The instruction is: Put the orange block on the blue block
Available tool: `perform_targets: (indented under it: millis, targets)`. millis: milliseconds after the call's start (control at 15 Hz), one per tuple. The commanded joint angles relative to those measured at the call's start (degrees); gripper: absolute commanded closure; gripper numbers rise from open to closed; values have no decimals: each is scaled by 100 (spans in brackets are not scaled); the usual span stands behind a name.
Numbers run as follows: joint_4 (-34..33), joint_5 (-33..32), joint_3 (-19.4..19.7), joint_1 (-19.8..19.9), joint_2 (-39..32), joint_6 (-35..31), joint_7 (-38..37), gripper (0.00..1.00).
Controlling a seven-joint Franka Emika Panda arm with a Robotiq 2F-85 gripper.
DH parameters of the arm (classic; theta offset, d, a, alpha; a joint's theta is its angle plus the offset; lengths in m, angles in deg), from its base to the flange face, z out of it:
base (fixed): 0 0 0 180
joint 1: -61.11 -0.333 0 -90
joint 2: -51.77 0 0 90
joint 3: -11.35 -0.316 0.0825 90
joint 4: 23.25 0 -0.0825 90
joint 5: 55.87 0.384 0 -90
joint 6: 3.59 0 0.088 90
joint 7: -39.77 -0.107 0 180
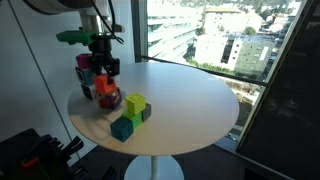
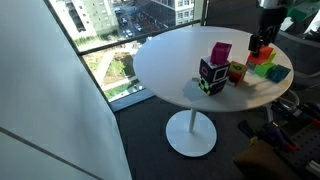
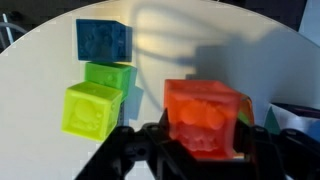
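Note:
In the wrist view the orange block sits between the black fingers of my gripper, which is shut on it. The blue block lies on the white table beyond it, to the upper left. A green cube and a yellow-green cube lie between the blue block and the orange block. In both exterior views the gripper hangs over the cluster of blocks. The blue block sits at the cluster's edge.
The round white table stands by a large window. A yellow-green cube, a magenta cube, a black multi-coloured cube and a small red block also lie on it.

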Motion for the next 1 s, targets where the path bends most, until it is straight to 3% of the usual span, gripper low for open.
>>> perform_targets:
  millis: [0,933]
  targets:
    - [239,49,113,127,365,127,206,76]
    - [848,-58,798,743,789,-82,944,76]
